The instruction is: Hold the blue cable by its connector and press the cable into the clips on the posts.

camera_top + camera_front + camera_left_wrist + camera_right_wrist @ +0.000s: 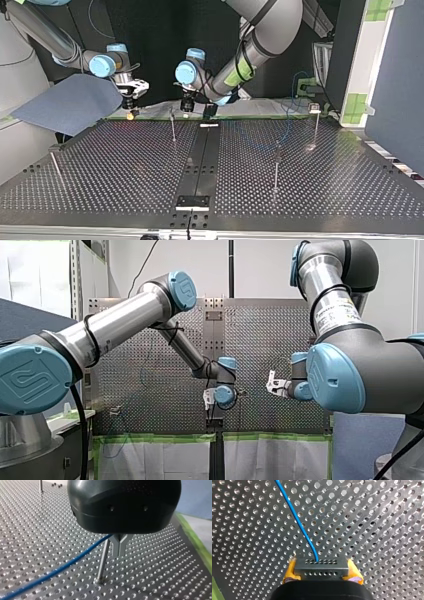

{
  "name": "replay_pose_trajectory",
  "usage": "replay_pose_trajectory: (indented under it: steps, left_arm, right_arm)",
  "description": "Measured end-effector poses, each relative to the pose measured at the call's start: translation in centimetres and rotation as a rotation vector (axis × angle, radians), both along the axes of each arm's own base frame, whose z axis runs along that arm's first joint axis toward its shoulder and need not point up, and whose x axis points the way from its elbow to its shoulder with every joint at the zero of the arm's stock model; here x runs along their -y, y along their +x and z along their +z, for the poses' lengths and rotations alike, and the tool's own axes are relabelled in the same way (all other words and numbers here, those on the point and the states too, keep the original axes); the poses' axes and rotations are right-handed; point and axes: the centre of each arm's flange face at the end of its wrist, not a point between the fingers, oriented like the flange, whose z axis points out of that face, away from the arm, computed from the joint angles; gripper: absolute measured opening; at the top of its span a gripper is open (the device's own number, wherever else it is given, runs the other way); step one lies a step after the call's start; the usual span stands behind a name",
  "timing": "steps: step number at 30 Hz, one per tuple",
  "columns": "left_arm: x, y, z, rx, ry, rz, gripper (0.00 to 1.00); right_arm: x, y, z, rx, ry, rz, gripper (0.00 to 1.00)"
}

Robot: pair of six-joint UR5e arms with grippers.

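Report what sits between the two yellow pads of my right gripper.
The dark connector sits clamped between the right gripper's yellow pads, the blue cable running out of it. The right wrist view shows this.

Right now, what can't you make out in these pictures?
Left wrist view: the black housing of my left tool hides whether the blue cable is clipped to the post.
Top view: clips on the posts are too small to read.
Right wrist view: the cable runs off the edge beyond the connector.
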Motion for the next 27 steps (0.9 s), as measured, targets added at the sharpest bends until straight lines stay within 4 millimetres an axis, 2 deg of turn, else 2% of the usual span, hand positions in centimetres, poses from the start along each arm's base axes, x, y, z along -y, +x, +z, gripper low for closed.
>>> replay_pose_trajectory:
  steps: [9,15,19,27]
  left_arm:
    - [-0.2,2.7,1.6,0.015,-0.021,0.004,0.00]
    - [-0.2,3.5,0.6,-0.004,-0.014,-0.010,0.00]
    - [-0.3,4.2,-0.4,-0.017,-0.006,-0.010,0.00]
    - [-1.1,6.7,0.7,-0.012,-0.012,0.005,0.00]
  right_arm:
    - [0.9,0.0,-0.1,0.001,-0.008,-0.003,0.00]
    - [1.7,0.2,-1.4,-0.012,0.007,-0.001,0.00]
    - [2.5,0.3,-1.3,-0.013,0.001,-0.001,0.00]
    - [4.0,0.7,-0.4,-0.007,-0.016,0.000,0.00]
